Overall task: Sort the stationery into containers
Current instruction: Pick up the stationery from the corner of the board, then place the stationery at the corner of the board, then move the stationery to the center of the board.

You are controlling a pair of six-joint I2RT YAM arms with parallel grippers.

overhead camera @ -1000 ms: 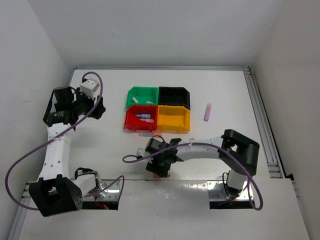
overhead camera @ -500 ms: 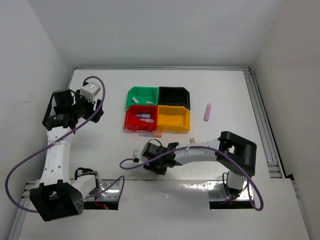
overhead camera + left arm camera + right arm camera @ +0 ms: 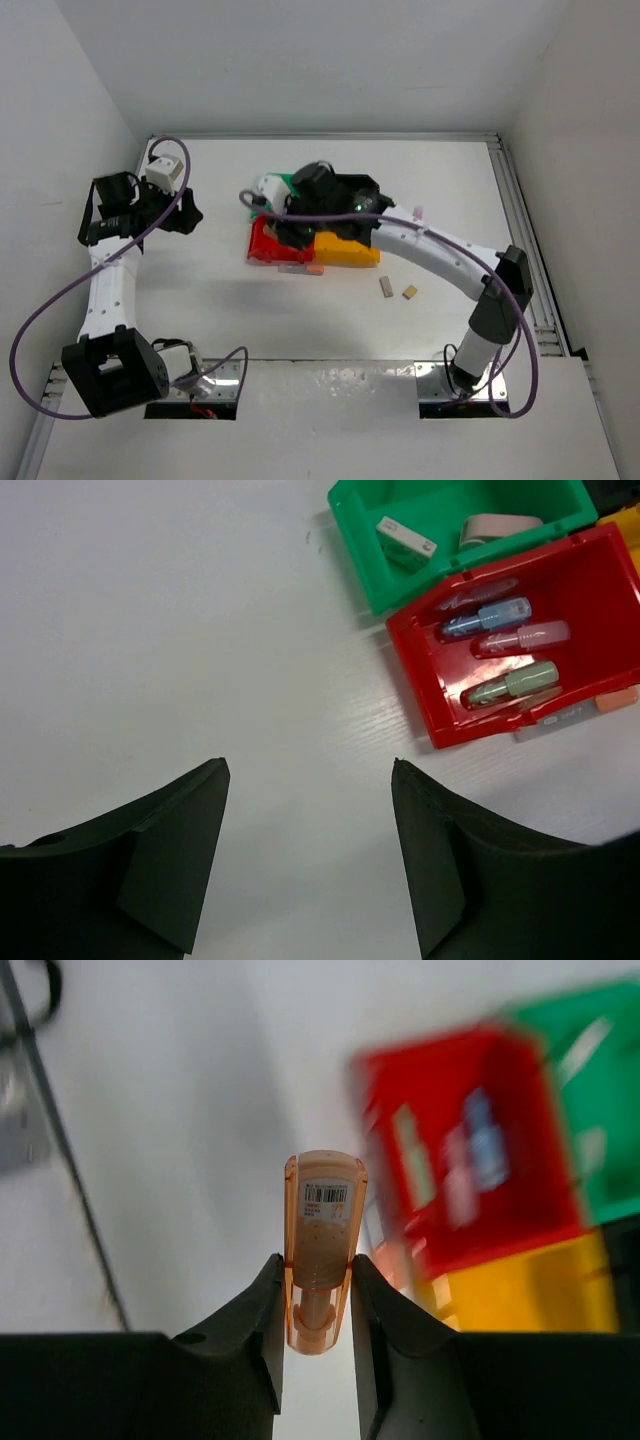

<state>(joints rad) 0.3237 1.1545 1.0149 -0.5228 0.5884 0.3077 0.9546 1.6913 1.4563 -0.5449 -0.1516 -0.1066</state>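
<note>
In the red bin [image 3: 425, 705] lay several sticks [image 3: 487, 618]; two blocks [image 3: 405, 542] in the green bin [image 3: 360, 550]. Right gripper [image 3: 315, 1265] pinched an orange stick [image 3: 320, 1230], apparently above the bins. Left gripper [image 3: 310, 770] gaped, empty. Two tan blocks [image 3: 386, 287] lay unsorted on the table [image 3: 200, 300].

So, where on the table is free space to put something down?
Bare table lies between the left arm and the red bin, and along the back edge behind the bins. Crowded: the bins under the right arm, and by the two tan blocks.
</note>
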